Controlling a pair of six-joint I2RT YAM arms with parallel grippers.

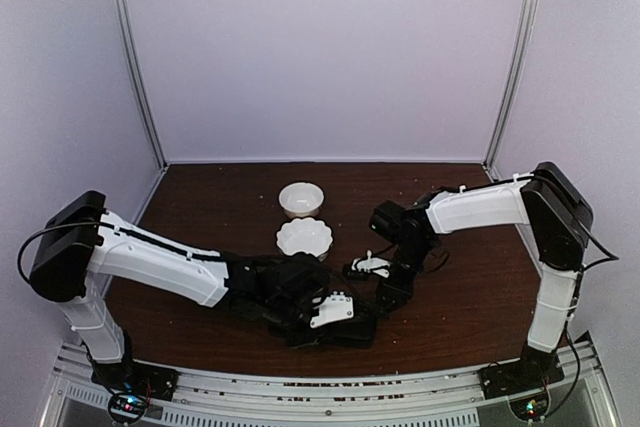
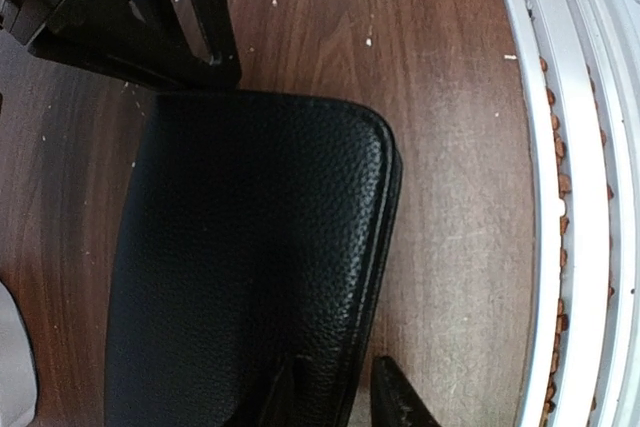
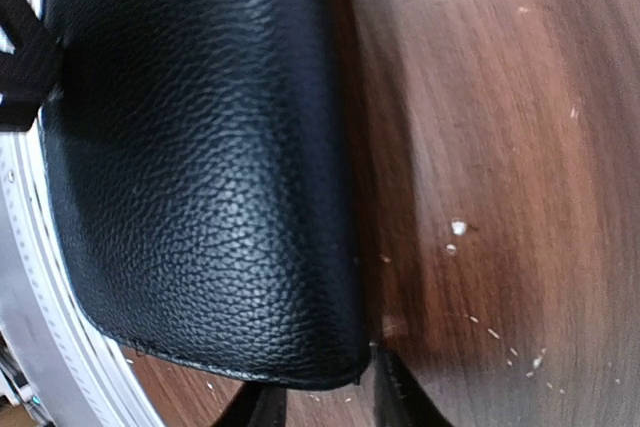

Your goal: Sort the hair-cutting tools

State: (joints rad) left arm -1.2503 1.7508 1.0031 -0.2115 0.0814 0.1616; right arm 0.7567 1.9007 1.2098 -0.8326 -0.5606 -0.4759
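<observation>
Your left gripper straddles an edge of the black case, 1 finger on top and 1 off the side. Clamped or loose, I can't tell. The case lies flat on the desk. Beyond the case stand a scalloped white bowl and a plain white bowl. Your right gripper straddles a corner of the case, grip unclear too. The hair-cutting tools show in no view.

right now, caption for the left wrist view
Left claw at the edge of a black textured case on a brown table
</observation>
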